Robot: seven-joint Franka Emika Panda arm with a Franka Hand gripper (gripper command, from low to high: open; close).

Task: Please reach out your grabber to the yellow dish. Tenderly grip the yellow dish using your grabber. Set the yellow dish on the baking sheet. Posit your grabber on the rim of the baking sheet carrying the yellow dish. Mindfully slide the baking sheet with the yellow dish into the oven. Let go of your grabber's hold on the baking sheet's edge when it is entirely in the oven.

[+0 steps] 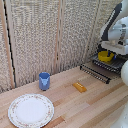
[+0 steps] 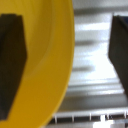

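The yellow dish [image 1: 105, 56] sits on the dark baking sheet [image 1: 96, 72] at the exterior view's right, by the back screen. My gripper [image 1: 108, 49] hangs right over the dish. In the wrist view the dish [image 2: 40, 55] fills one side. One dark finger [image 2: 11, 65] is inside the bowl and the other [image 2: 120, 50] is outside it, over the silvery sheet [image 2: 90, 75]. The jaws stand wide apart, straddling the dish's wall with a gap on both sides. The oven is mostly hidden behind the arm; only a dark part [image 1: 119, 63] shows.
A blue cup [image 1: 44, 80] stands mid-table. A flat orange-yellow block [image 1: 79, 87] lies between the cup and the sheet. A large white patterned plate [image 1: 31, 110] lies at the front of the exterior view's left. A woven screen stands behind the table.
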